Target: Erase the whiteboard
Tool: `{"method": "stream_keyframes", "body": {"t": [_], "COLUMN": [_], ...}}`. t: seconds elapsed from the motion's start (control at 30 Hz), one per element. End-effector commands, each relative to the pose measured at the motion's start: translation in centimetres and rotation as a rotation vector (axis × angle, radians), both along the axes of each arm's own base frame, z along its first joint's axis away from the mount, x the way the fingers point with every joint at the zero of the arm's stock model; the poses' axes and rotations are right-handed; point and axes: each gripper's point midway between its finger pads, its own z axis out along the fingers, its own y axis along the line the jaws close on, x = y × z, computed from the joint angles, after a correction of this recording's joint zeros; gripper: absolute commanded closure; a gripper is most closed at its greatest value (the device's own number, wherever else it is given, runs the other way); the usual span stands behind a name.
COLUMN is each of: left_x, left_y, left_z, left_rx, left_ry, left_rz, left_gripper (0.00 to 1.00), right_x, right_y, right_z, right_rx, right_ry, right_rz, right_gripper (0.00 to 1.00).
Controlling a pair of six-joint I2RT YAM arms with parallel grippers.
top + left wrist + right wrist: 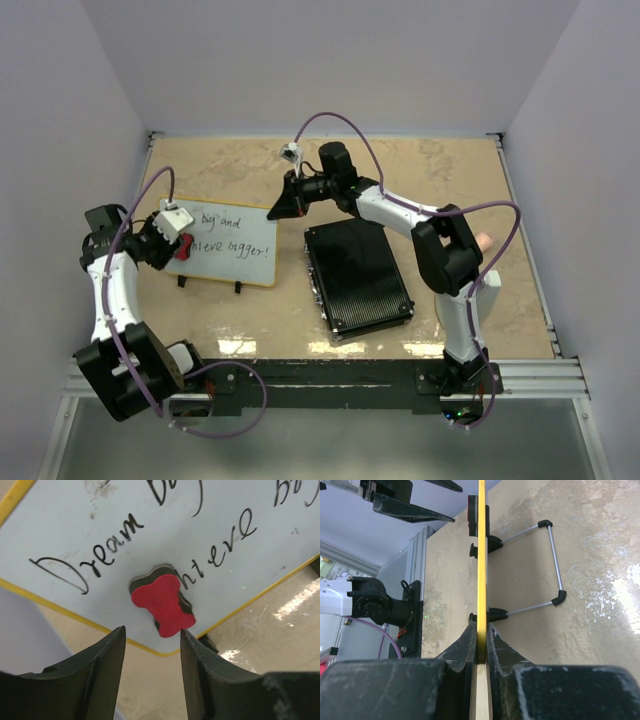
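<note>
Closest to the arm bases lies a black ribbed rectangular case (357, 275), flat on the tan marbled desk (440, 170). It sits by the right arm. It is off to one side, so I think it will not block the wiping.

A bit further in, the left fingers (112, 655) are apart, with nothing held between them. Just past their tips is a small red bone-shaped eraser with a dark felt bottom (162, 605). It sticks by itself to the front of the small white rectangular whiteboard with a thin yellow frame (235, 245), maybe by a magnet. The fingers look lined up to grab it, one on each side. One tip is very close to the eraser, but I cannot tell if it touches.

The whiteboard stands on the left half of the desk, on little black feet (238, 287), with a thin metal wire stand (552, 560) behind it. Black handwritten words (105, 562) cover its face, so there is a lot left to wipe.

Furthest back, the right fingers (470, 640) are clamped tight on the whiteboard's right end. I think this is to stop the whiteboard from sliding or tipping when the eraser pushes on it. That arm bends round the far side of the case to get there
</note>
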Motion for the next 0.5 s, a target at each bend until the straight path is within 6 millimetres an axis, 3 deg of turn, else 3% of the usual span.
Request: {"method": "stream_keyframes", "body": {"t": [0.0,0.47], "left_x": [0.5,1.3], "left_y": [-1.9,-1.5], "left_z": [0.8,-1.2], "left_rx": [-0.142,-0.162], "left_ry": [-0.027,-0.033], "left_rz": [-0.013,0.088], "left_gripper": [0.48,0.48], "right_x": [-0.3,-0.3], "right_y": [0.6,0.6], "right_z": [1.3,1.0], "right_rx": [0.024,0.021], "right_ry": [-0.045,-0.039], "right_rz": [0.027,0.027], "right_gripper": [1.00,1.00]}}
